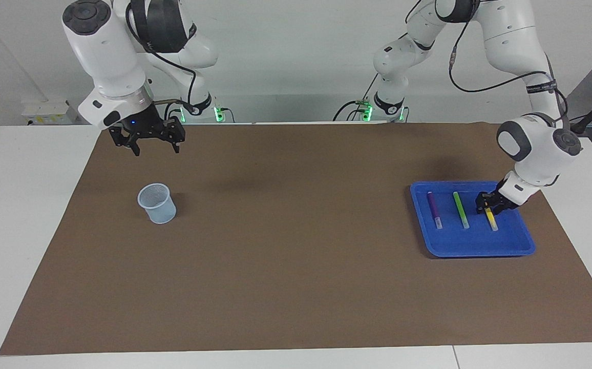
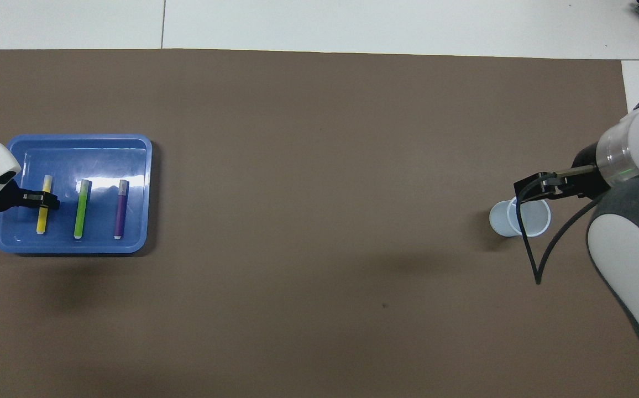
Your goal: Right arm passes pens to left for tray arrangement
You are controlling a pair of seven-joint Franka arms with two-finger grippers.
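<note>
Left gripper [image 1: 489,206] opening, the pen let go. Hidden beneath its black fingers: a short stretch of the yellow pen [image 1: 492,221], close to the end nearer the robots. Cut off at the edge of the overhead view: most of the left arm, only the white wrist showing; most of the right arm too, a large white and grey link filling that corner.

Yellow pen lying flat in the bright blue tray [image 1: 480,249], straddled by the left gripper, which reaches straight down into the tray. Beside it, green pen [image 1: 461,210] and then purple pen [image 1: 435,207], all three roughly parallel, apart from one another, whitish ends pointing away from the robots. Tray at the left arm's end of the brown mat [image 1: 296,266].

Right gripper [image 1: 153,147] waiting in the air at the right arm's end, fingers spread wide, holding nothing, roughly over a small pale plastic cup [image 1: 157,204] and well clear of it. In the overhead view, part of the cup's rim crossed by the black wrist cable [image 2: 528,249]. Cup upright on the mat, well apart from the tray.
</note>
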